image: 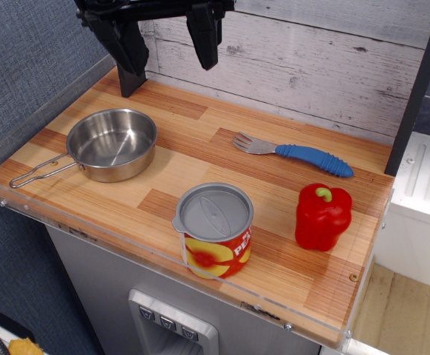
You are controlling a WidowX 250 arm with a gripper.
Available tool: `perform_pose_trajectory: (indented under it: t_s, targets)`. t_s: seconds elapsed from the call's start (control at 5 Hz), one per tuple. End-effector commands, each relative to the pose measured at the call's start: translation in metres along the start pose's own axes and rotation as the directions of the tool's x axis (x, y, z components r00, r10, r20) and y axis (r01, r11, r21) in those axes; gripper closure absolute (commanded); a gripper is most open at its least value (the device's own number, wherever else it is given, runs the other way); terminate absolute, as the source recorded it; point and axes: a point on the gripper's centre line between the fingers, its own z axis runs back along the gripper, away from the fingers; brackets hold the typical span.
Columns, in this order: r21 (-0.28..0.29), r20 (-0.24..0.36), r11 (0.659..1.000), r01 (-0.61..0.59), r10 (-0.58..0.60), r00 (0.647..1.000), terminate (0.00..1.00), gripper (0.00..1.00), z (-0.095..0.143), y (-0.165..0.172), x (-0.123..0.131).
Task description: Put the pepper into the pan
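Observation:
The red pepper (pixel 323 217) with a yellow-green stem stands upright on the wooden counter at the front right. The shiny steel pan (pixel 112 143) sits empty at the left, its wire handle pointing to the front left. My gripper (pixel 169 63) hangs at the top of the view above the counter's back left. Its two black fingers are spread apart and hold nothing. It is far from the pepper and behind the pan.
A red-and-yellow can with a grey lid (pixel 214 229) stands at the front middle. A fork with a blue handle (pixel 296 151) lies behind the pepper. A white plank wall (pixel 311 59) backs the counter (pixel 200 148). A clear plastic lip runs along the front edge.

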Motion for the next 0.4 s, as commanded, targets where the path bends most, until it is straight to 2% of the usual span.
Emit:
perform_pose_trajectory:
  t_s: [0.0, 0.2]
  targets:
    - [0.000, 0.000, 1.000, 0.000, 0.000, 1.000, 0.00, 0.00, 0.000, 0.000, 0.000]
    - [0.017, -0.024, 0.995, 0.096, -0.096, 0.995, 0.00, 0.00, -0.011, -0.022, -0.005]
